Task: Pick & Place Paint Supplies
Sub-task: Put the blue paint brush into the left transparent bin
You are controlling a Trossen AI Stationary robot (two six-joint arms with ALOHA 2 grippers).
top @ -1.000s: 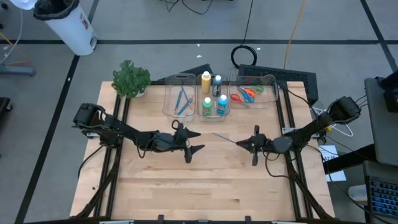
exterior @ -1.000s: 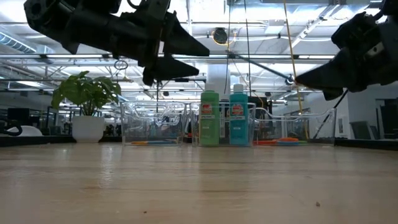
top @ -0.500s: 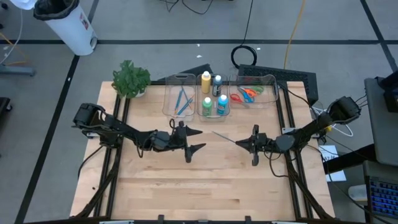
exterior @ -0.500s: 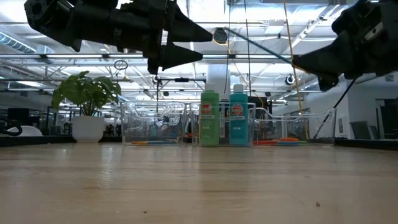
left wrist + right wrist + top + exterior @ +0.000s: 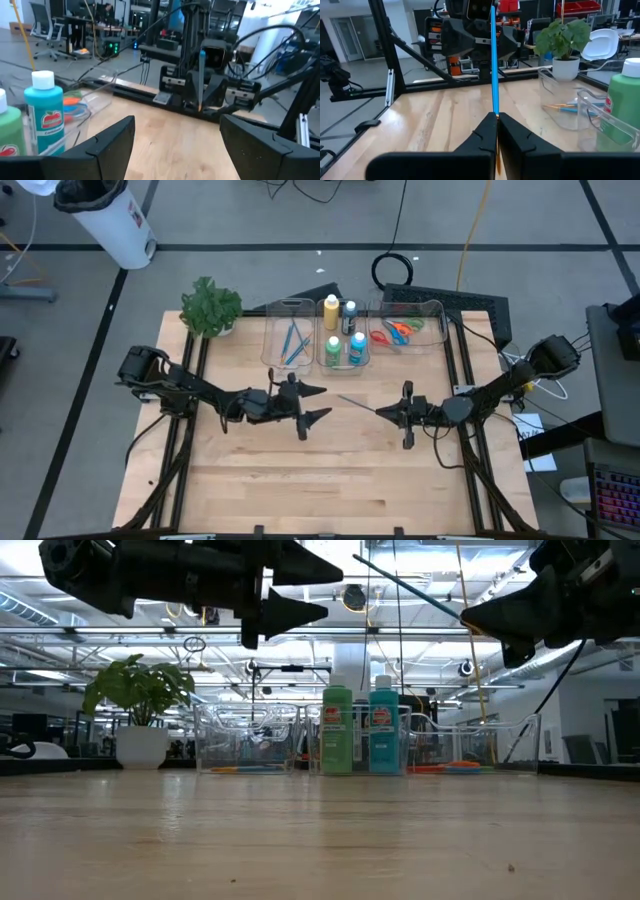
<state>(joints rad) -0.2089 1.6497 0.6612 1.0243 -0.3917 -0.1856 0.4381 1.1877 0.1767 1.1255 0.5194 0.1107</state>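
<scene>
**Right gripper carries a paintbrush above the table centre; left gripper waits with its fingers spread**

From above, we see our right gripper [image 5: 380,412] raised over the middle of the wooden table [image 5: 330,480], its two fingers pressed together on a thin blue paintbrush [image 5: 357,402]. The brush's shaft sticks out from the fingertips toward ten o'clock, pointing at our left gripper [image 5: 316,403]. In the right wrist view the brush runs straight ahead from between the closed fingers [image 5: 517,137].

Our left gripper hangs just at nine o'clock of table centre, facing the right one, fingers spread wide and holding nothing. In the low view both grippers sit high over the tabletop, well apart from it.

At twelve o'clock, along the far edge, stand three clear bins. The left bin [image 5: 272,345] holds more blue paintbrushes [image 5: 293,342]. The middle one holds a yellow bottle [image 5: 331,311], a dark bottle [image 5: 349,315], a green bottle [image 5: 333,350] and a blue bottle [image 5: 357,346], all upright. The right bin [image 5: 432,330] holds scissors [image 5: 397,330] with orange, red and green handles.

A leafy plant [image 5: 210,306] stands at the table's ten o'clock corner.
</scene>
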